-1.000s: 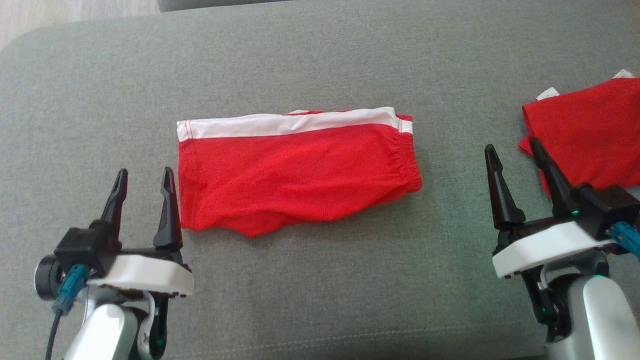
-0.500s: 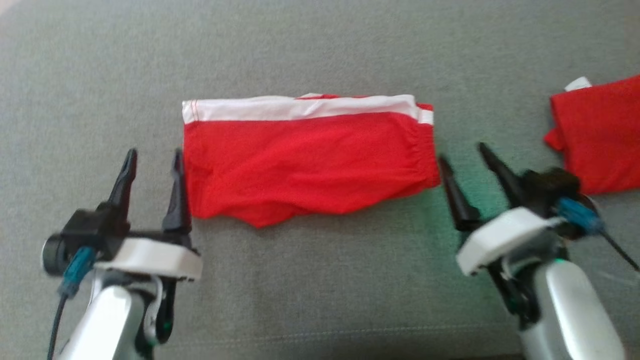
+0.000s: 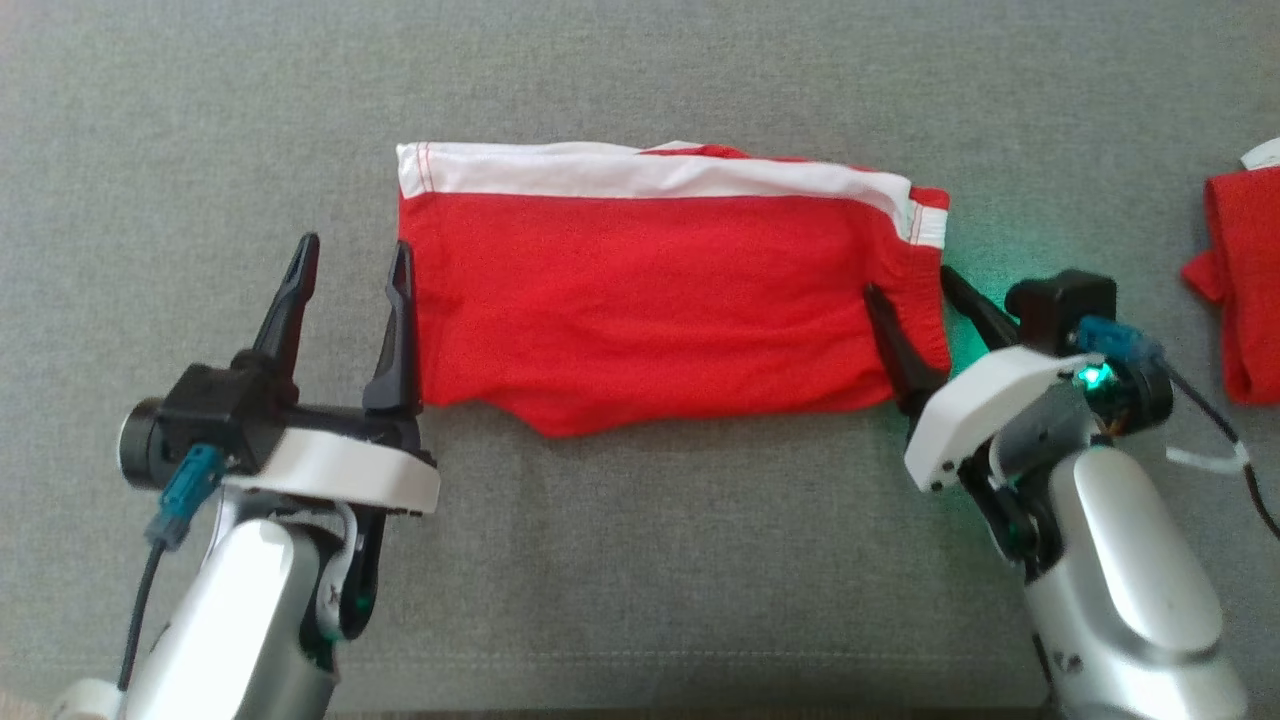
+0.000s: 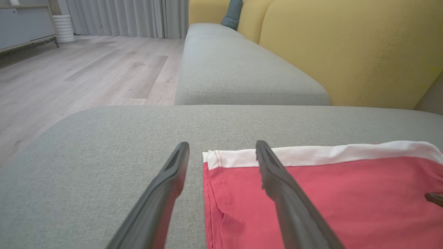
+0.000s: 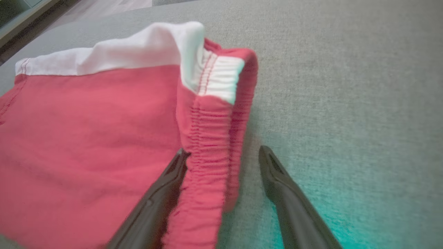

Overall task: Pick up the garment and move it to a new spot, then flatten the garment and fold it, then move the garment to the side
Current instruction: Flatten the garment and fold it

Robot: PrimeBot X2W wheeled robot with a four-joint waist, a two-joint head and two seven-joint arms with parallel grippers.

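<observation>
Right hand [image 3: 907, 280] fingers spread, straddling garment [image 3: 650, 290] elastic edge; left hand [image 3: 356, 243] spread at opposite edge.

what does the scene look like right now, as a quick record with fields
surface: grey cushion
garment: red with a white band, folded, lying flat
left claw: open, fingers either side of the garment's left edge
right claw: open, fingers either side of its elastic right edge
other: second red cloth at far right

Soft daylight, green glow [image 3: 962, 345] by right tool [image 3: 908, 280], mild close-up blur
</observation>
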